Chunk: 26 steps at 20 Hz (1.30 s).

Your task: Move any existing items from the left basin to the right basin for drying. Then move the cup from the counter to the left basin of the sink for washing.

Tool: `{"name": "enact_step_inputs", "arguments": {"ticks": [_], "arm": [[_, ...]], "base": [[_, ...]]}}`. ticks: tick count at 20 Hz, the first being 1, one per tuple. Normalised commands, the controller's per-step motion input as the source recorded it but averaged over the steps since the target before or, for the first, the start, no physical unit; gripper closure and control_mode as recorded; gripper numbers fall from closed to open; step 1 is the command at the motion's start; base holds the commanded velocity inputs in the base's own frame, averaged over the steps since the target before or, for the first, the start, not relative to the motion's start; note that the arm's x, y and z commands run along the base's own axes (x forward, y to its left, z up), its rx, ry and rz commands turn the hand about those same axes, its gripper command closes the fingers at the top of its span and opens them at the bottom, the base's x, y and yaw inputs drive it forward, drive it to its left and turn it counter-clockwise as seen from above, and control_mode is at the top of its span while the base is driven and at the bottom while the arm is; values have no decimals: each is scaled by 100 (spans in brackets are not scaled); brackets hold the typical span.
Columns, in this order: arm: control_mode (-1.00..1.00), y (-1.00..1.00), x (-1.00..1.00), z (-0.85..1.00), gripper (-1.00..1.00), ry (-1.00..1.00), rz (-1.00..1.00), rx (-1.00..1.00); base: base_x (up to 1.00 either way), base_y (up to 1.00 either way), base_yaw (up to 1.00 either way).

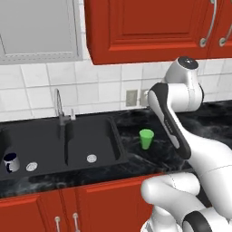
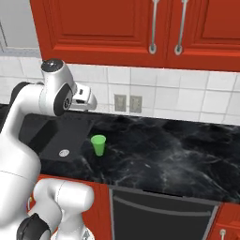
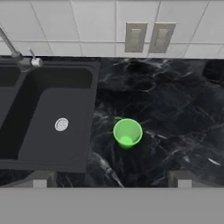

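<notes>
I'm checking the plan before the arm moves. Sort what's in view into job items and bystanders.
Job items: white mug in the left basin; right basin; green cup on the counter; open tool.

Just lying about: faucet; wall outlets; red cabinets.

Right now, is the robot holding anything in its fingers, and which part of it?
Nothing. Its fingers stand wide apart with nothing between them, above the counter; the green cup stands there untouched.

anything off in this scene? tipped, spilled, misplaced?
Nothing stands out. The green cup stands upright on the counter right of the sink; the white mug sits upright in the left basin. No spills or damage visible.
</notes>
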Motion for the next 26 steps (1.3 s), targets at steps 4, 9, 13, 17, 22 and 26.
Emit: {"name": "enact_step_inputs", "arguments": {"ticks": [4,9,13,17,22,26], "arm": [[100,0,0,0,-100,0,0,0],[100,0,0,0,-100,0,0,0],[100,0,0,0,-100,0,0,0],[100,0,0,0,-100,0,0,0],[100,0,0,0,-100,0,0,0],[100,0,0,0,-100,0,0,0]], "base": [[-4,75,-2],[-1,70,-3],[0,62,-5],[0,57,-5],[0,44,-4],[4,9,0]]}}
